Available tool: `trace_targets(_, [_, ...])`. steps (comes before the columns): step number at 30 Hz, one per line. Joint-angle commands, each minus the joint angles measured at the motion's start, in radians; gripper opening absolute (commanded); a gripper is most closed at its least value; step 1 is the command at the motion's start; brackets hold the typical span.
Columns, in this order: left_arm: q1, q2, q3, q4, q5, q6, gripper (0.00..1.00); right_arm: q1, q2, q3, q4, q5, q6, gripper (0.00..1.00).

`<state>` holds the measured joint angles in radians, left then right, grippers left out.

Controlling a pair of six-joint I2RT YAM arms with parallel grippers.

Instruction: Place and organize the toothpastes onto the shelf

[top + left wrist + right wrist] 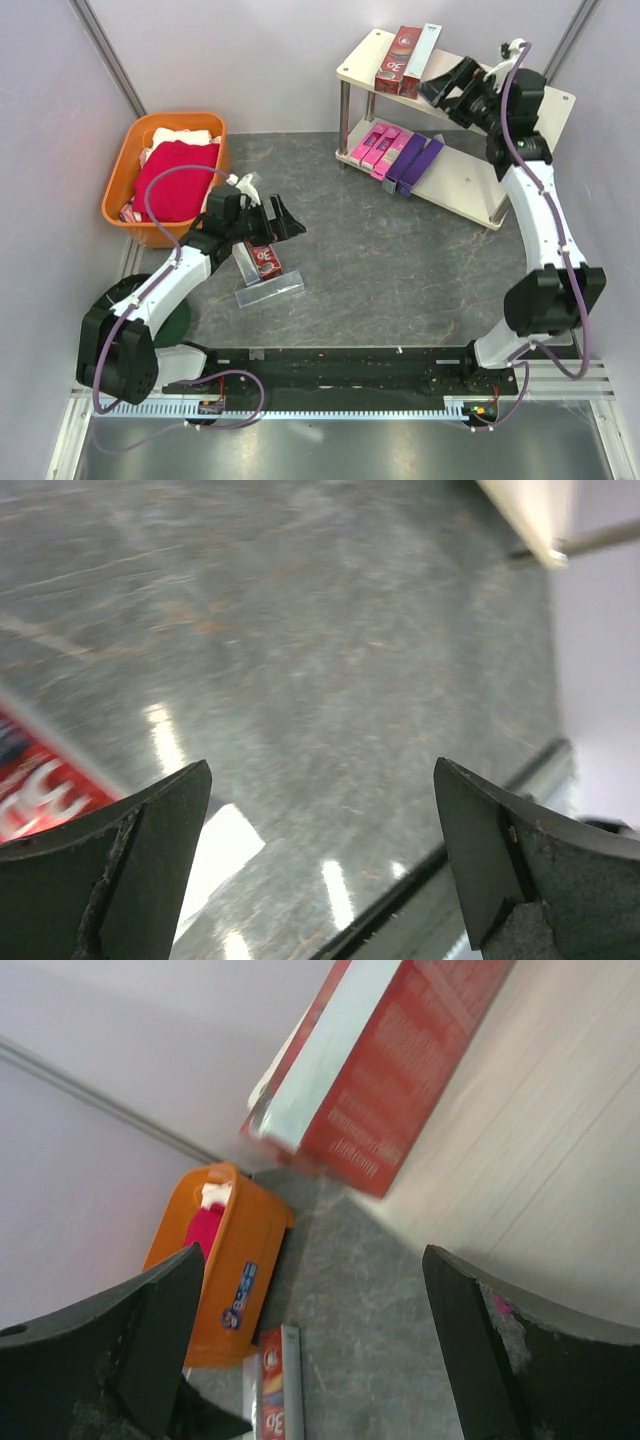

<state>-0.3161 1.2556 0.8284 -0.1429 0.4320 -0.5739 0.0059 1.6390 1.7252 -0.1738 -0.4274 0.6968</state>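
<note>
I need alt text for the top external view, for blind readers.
At a grey table, the open left gripper hovers near toothpaste cartons lying there; the open right gripper is at the shelf's top board beside two cartons. Pink and purple cartons lie on its lower board.

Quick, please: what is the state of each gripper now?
Left gripper: jaws open, holding nothing.
Right gripper: jaws open, holding nothing.
</note>
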Motion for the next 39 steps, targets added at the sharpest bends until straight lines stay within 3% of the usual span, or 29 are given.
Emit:
trace_targets(1, [0.003,-0.036,0.046,-0.167,-0.316,0.063,1.00,0.100,-0.148,-0.168,0.008,0.048,-0.045,0.98])
trace_targets(4, [0.008,-0.004,0.064,-0.236,-0.429,0.048,1.00,0.176,-0.215,-0.284,0.029,0.064,-0.059,0.98])
trace_targets(10, [0.023,0.080,0.023,-0.157,-0.411,0.017,1.00,0.299,-0.301,-0.504,0.102,0.061,-0.049,0.98])
trace_targets(16, [0.046,0.159,0.025,-0.141,-0.427,0.002,1.00,0.344,-0.355,-0.662,0.142,0.049,-0.036,0.98])
trace_targets(30, [0.080,0.390,0.061,-0.106,-0.440,0.008,0.98,0.347,-0.350,-0.776,0.168,0.013,-0.023,0.98])
trace_targets(34, [0.080,0.442,0.081,-0.090,-0.435,0.016,0.90,0.348,-0.352,-0.788,0.168,0.010,-0.023,0.98])
trace_targets(38, [0.078,0.424,0.063,-0.044,-0.343,0.020,0.62,0.362,-0.360,-0.799,0.168,0.013,-0.034,0.98])
trace_targets(39, [0.078,0.410,0.058,-0.037,-0.329,0.019,0.59,0.373,-0.360,-0.802,0.168,0.018,-0.042,0.98])
